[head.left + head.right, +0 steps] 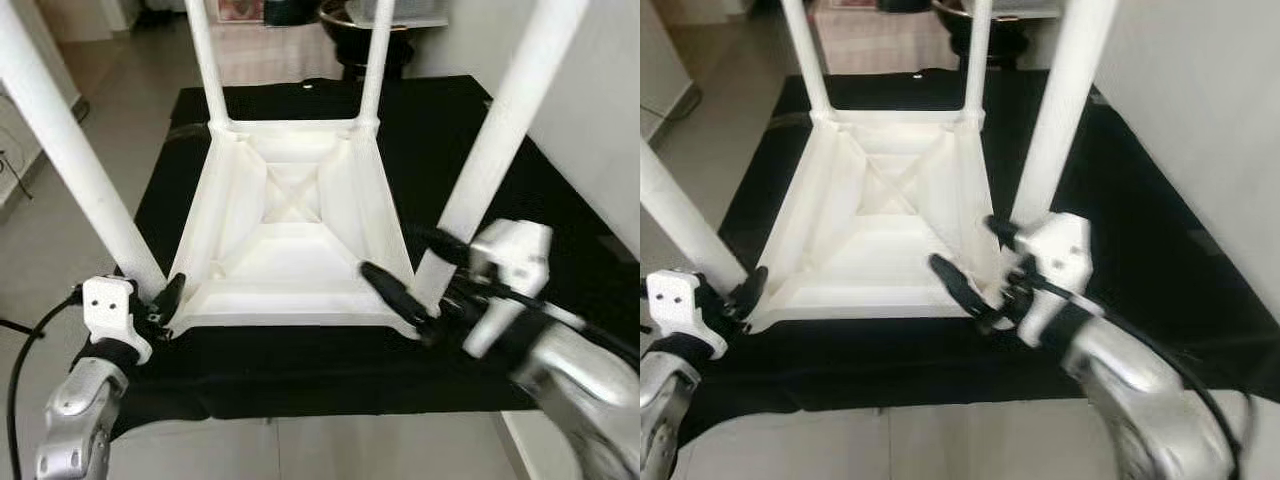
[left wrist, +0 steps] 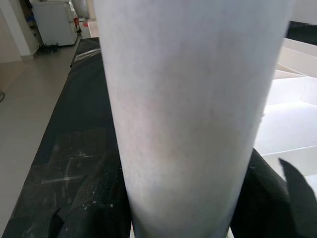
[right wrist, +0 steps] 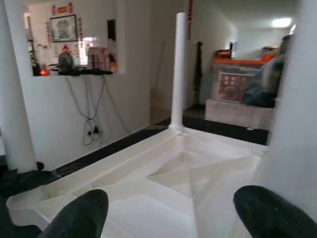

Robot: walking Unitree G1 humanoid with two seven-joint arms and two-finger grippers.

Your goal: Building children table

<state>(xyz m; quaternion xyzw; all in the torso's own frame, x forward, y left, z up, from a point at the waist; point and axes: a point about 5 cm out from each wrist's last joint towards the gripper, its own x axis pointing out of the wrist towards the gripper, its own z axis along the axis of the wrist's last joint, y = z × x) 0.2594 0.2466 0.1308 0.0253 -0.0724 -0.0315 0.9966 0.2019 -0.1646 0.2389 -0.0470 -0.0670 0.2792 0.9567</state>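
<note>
The upturned children's table [image 1: 290,235] is plain white, all four legs included, its underside ribbed with a crossed X pattern; it lies on a black cloth [image 1: 450,140]. Both arms are silver, with black-fingered pincers; the floor [image 1: 130,90] is pale beige

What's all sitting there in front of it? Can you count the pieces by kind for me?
White table legs: 4
White tabletop, upside down: 1
Black mat: 1
Robot grippers: 2
Total: 8
</note>
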